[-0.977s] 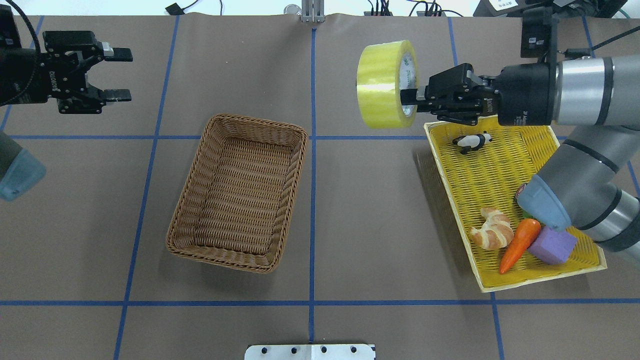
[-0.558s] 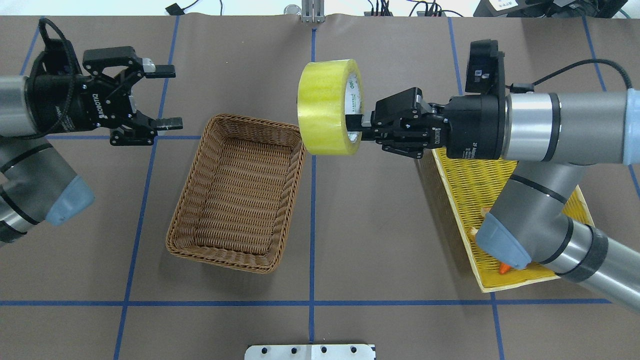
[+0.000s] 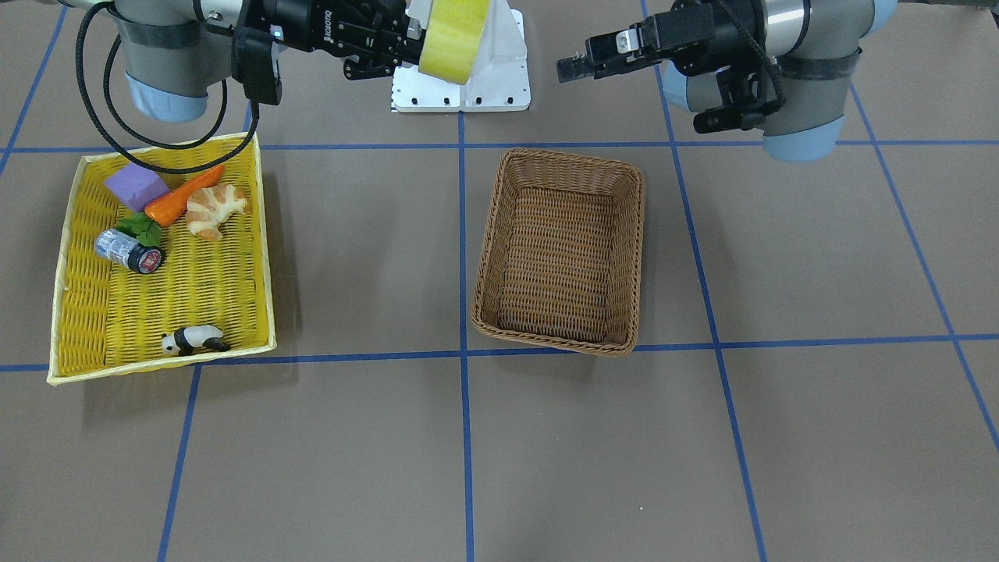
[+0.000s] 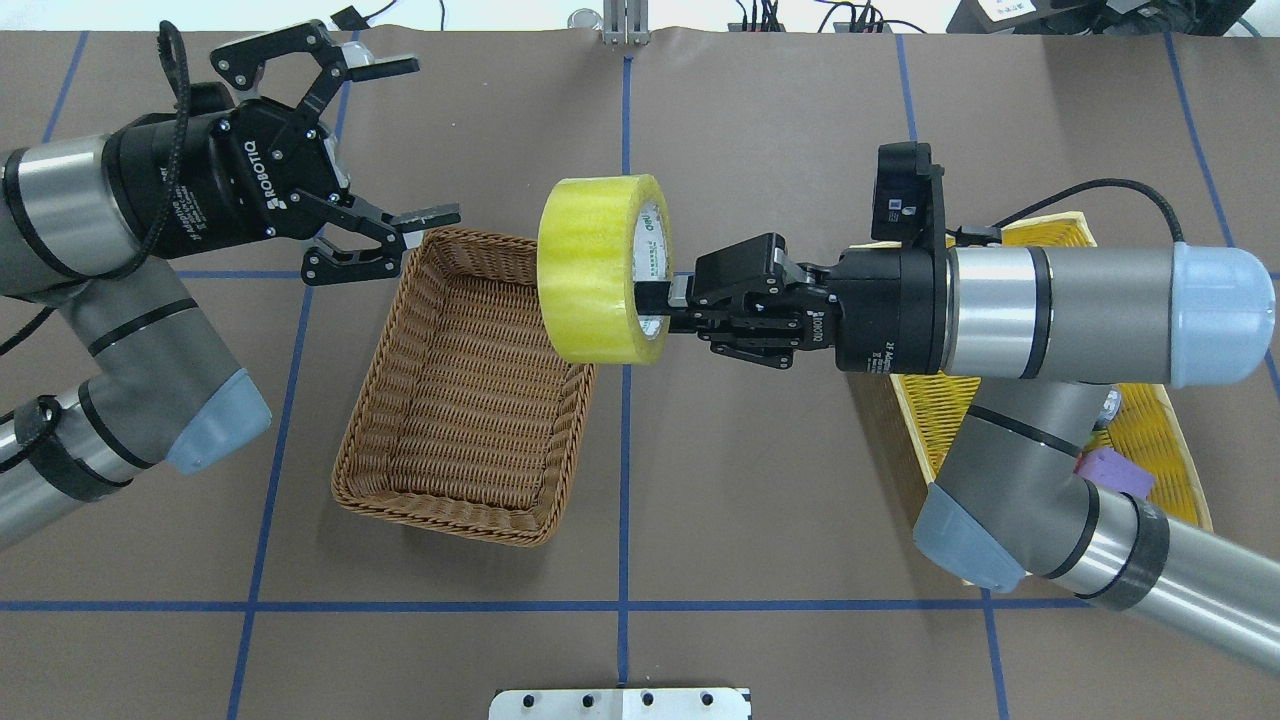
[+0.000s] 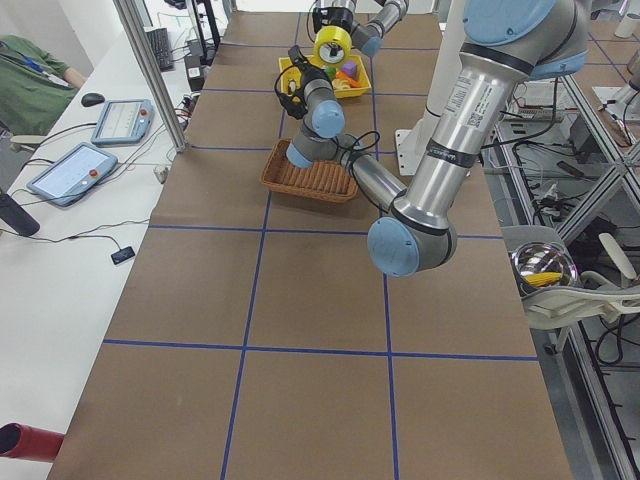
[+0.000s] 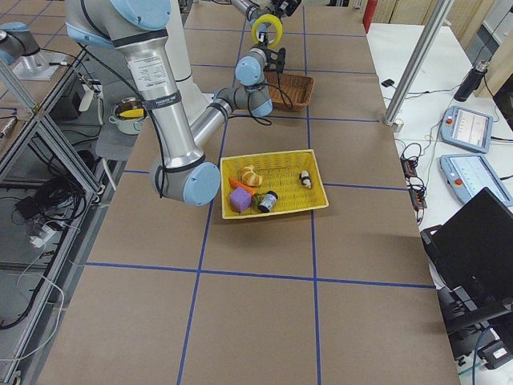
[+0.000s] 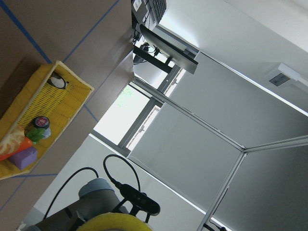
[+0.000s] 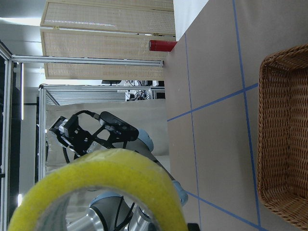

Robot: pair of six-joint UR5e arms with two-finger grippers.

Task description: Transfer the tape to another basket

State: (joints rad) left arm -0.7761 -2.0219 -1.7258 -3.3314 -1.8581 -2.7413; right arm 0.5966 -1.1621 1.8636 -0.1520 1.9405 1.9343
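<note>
Yellow, translucent tape, a wide roll with a pale core, is held in the air on edge, its open face turned toward the right arm. In the overhead view it overlaps the right rim of the basket near the far corner; in the front view it shows high up near the robot's base, so it sits well above the table. The right gripper has it: jaws drawn close and pinched on the roll's wall at the side nearest the arm, one finger showing against the core. The right wrist view is filled at its lower edge by the roll's curved outer band, with the basket's rim at the right side. The brown wicker basket rests on the table a little left of the centre line, slightly skewed to the blue grid. The left gripper hangs beyond the basket's far left corner, fingers spread wide and pointed toward the tape, holding nothing; its nearer fingertip lies just by the rim in the overhead view. Well off on the robot's right lies a yellow tray, partly under the right arm. In it: a purple block, a carrot and a croissant close together, a small can beside them, and a panda apart at the other end.
</note>
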